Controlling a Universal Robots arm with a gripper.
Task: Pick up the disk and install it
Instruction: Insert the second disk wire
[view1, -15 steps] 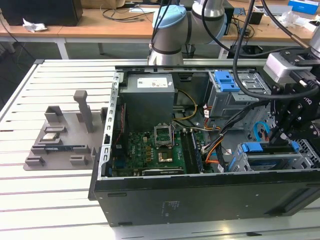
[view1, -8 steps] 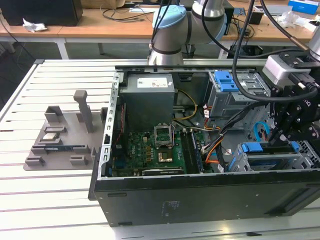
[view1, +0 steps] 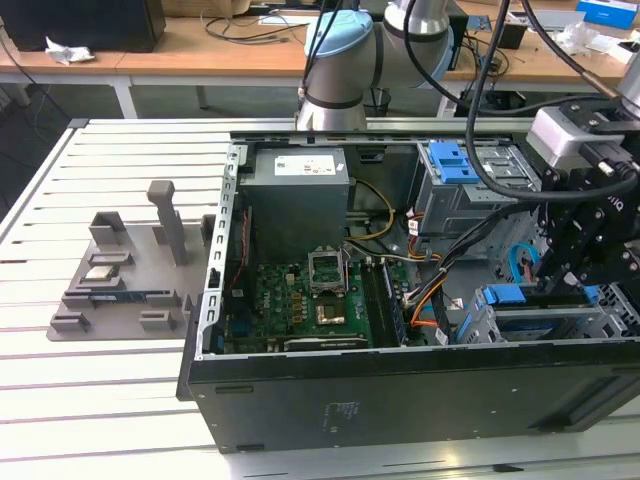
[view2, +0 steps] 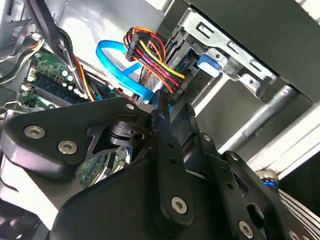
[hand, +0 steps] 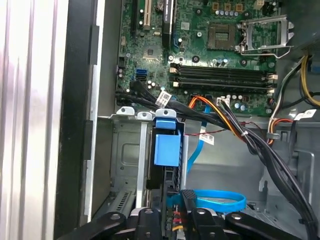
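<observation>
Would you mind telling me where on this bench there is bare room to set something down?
The slatted table is bare in front of the grey fixture tray and behind it. Inside the computer case it is crowded: cables and the gripper fill the drive end.

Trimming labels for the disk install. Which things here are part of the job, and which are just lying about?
Job: disk, hand, drive cage.
Lying about: grey tray, power supply, motherboard, blue cable.
</observation>
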